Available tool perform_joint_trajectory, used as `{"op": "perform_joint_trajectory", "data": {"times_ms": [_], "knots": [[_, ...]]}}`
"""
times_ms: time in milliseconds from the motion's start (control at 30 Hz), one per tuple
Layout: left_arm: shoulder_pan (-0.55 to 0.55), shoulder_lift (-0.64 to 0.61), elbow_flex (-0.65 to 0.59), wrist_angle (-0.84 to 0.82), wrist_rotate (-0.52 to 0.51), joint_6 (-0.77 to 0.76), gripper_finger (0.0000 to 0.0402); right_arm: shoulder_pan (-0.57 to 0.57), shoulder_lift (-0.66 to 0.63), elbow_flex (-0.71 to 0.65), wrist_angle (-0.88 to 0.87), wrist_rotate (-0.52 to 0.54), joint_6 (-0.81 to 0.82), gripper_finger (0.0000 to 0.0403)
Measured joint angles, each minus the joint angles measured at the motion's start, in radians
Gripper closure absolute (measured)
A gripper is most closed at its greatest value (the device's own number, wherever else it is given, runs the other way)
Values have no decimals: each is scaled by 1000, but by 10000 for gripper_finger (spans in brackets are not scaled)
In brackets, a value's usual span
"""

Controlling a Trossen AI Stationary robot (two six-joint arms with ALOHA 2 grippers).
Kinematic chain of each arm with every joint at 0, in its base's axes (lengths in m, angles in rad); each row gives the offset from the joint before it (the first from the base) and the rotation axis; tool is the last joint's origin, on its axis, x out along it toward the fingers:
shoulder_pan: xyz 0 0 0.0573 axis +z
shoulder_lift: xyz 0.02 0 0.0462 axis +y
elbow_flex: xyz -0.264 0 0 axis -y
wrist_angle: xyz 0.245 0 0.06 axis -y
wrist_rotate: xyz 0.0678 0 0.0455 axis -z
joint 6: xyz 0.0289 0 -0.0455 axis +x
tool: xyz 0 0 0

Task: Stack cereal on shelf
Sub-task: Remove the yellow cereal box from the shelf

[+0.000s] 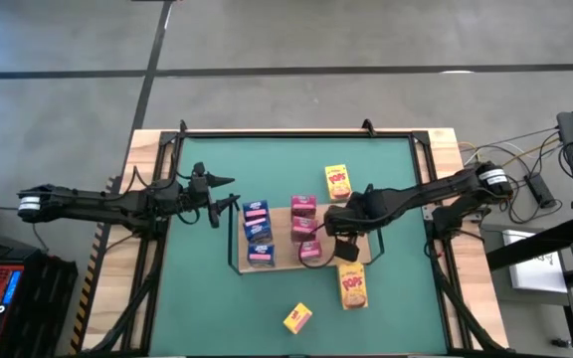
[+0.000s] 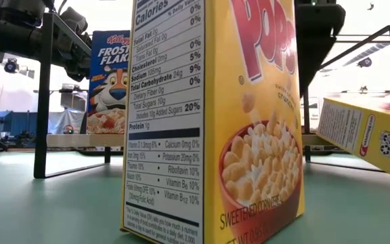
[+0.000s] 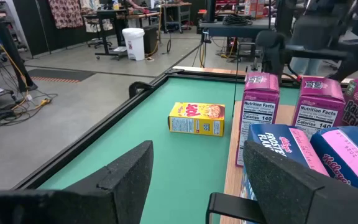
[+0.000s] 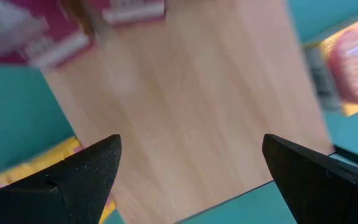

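Hovering my right gripper [image 1: 343,239] spread wide over shelf [image 4: 185,118]; blue and pink cereal already there, yellow boxes [image 1: 352,286] on table. Left gripper [image 3: 197,180] half-spread, empty, waiting beside shelf. Next: drop squarely over nearest yellow box, close evenly.

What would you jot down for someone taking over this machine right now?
Right gripper: open, empty, over a bare part of the shelf.
Left gripper: open, empty, waiting off the shelf's left edge.
Done: blue Frosted Flakes boxes and pink Raisin Bran boxes stand on the shelf.
Left: three yellow Corn Pops boxes are on the green table, one behind the shelf, one in front, one nearer the front edge.
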Motion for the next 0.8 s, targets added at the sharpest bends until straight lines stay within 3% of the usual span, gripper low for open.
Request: {"op": "perform_joint_trajectory", "data": {"times_ms": [167,400,800], "knots": [[0,0,0,0,0,0,168,68,-50,0,19,70,173,23],[0,0,0,0,0,0,168,152,-74,0,39,64,383,23],[0,0,0,0,0,0,168,239,-78,0,97,62,403,23]]}}
